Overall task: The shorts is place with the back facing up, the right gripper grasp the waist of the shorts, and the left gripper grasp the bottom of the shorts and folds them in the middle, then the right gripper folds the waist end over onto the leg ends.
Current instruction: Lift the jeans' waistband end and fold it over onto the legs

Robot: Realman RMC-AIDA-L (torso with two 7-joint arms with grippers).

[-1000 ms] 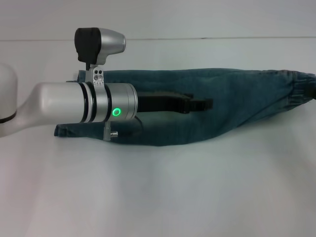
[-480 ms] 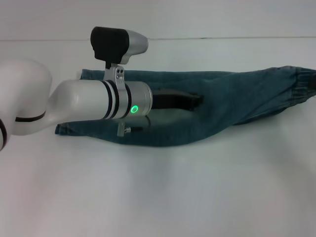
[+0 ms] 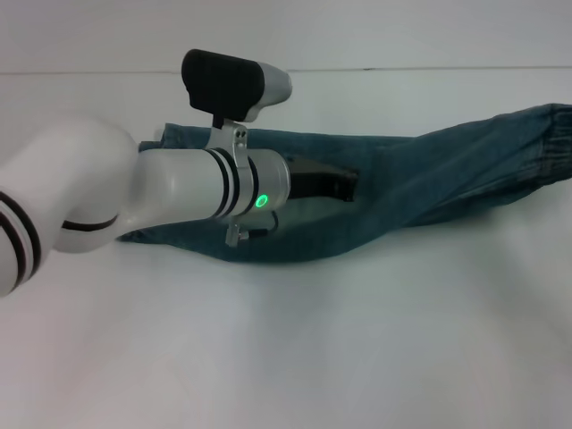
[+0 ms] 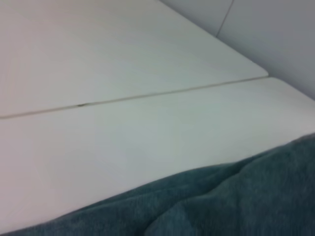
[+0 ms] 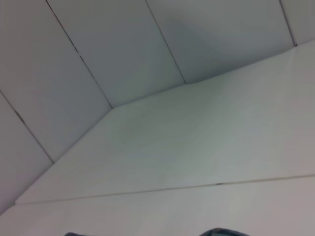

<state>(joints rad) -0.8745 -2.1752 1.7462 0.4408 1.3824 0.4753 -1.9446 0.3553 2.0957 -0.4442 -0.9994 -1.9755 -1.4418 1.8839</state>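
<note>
The shorts (image 3: 429, 183) lie folded lengthwise into a long blue-green denim strip across the white table (image 3: 357, 340). Their gathered waist (image 3: 547, 143) reaches the right edge of the head view and sits slightly raised. The leg ends (image 3: 175, 136) show at the left, mostly hidden under my left arm. My left gripper (image 3: 344, 184) is closed on the middle of the strip, pointing right. The left wrist view shows denim (image 4: 236, 196) close below it. My right gripper is out of view.
A seam (image 4: 138, 97) crosses the white table beyond the shorts. A pale wall (image 5: 123, 44) stands behind the table's far edge (image 3: 402, 69).
My left arm has moved down and to the right, lowering its gripper over the shorts. The waist end has risen slightly, and the dark shape at the right edge is gone.
</note>
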